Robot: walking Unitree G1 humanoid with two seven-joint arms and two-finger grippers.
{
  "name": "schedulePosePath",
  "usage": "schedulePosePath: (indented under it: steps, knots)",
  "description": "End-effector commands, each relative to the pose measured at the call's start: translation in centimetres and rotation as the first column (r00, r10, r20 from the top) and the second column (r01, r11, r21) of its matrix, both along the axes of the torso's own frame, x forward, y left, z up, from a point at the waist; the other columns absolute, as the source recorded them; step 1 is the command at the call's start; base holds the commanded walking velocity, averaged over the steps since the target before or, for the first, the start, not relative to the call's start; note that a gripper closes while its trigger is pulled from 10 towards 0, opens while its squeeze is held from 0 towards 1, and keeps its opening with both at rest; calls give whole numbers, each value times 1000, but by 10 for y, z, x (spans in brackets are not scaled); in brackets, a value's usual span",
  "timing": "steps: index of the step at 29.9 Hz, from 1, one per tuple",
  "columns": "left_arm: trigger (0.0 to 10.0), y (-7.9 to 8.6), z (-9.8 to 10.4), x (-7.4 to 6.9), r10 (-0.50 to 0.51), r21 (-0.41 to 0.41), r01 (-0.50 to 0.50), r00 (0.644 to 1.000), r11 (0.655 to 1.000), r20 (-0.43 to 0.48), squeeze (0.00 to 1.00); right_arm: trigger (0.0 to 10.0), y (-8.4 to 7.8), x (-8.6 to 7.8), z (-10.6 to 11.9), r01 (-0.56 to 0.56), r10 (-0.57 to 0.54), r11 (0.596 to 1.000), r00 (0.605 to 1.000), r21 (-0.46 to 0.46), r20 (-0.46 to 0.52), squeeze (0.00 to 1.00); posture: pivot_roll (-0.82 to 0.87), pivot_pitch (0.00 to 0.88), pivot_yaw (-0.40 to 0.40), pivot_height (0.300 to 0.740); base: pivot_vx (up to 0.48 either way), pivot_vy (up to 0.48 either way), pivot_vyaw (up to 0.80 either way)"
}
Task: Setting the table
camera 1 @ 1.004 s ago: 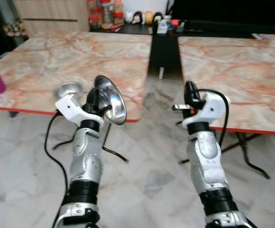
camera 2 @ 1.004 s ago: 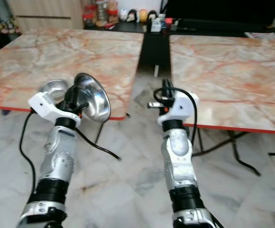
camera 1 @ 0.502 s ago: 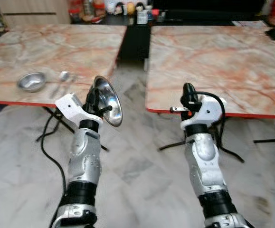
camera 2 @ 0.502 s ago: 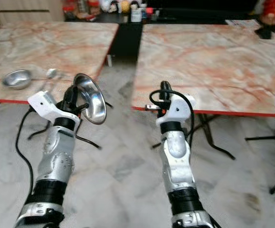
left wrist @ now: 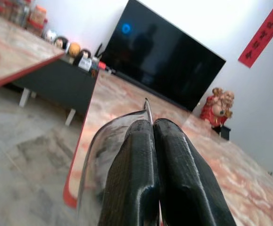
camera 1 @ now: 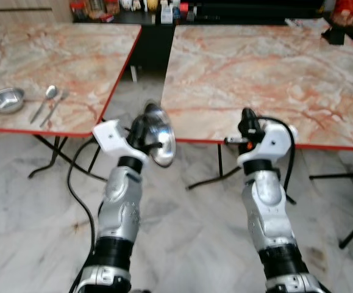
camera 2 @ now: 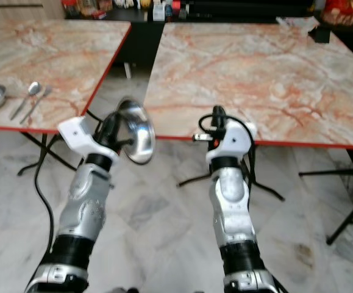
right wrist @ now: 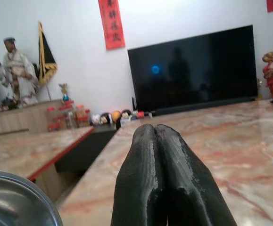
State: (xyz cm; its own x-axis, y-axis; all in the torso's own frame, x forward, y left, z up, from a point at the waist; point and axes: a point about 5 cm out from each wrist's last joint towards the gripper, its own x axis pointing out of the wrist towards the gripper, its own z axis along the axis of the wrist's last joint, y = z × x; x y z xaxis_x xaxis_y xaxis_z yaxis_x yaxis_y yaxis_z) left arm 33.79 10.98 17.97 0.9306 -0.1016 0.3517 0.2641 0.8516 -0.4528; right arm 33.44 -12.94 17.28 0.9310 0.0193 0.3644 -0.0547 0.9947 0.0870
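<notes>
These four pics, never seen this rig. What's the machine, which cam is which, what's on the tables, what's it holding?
It is a walking humanoid robot with two silver arms, each ending in two long black fingers. The two wide pictures come from its head, looking down at its own arms; the two close ones come from cameras on its wrists, looking along the fingers.

The left gripper is shut on the rim of a shiny round steel bowl, held on edge in front of the marble-patterned table with a red edge. The right gripper is shut and holds nothing.

On the second marble table, to the robot's left, lie a small steel bowl, a spoon and a fork.
</notes>
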Motion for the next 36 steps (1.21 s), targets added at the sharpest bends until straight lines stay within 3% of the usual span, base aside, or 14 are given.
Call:
schedulePosePath:
  steps: [1,9,28,36]
  knots:
    - [10000,7,9,0,22,-11,-22,999,1000,41,0,10000,5,1,3,-20,20,1000,1000,1,8,0,7,92,-8,740,469,0,0]
    - [10000,6,24,0,15,-38,-12,995,999,99,0,10000,5,2,7,-20,20,1000,999,-8,27,0,8,97,-7,740,474,0,0]
    - [10000,-1,30,1,-25,-33,29,993,999,114,0,10000,-1,2,9,9,-9,1000,999,8,35,0,-7,109,8,740,480,0,0]
    - [10000,-1,26,3,-7,3,7,996,1000,90,0,10000,-2,3,10,11,-11,1000,999,7,38,0,-13,107,8,740,112,-98,0]
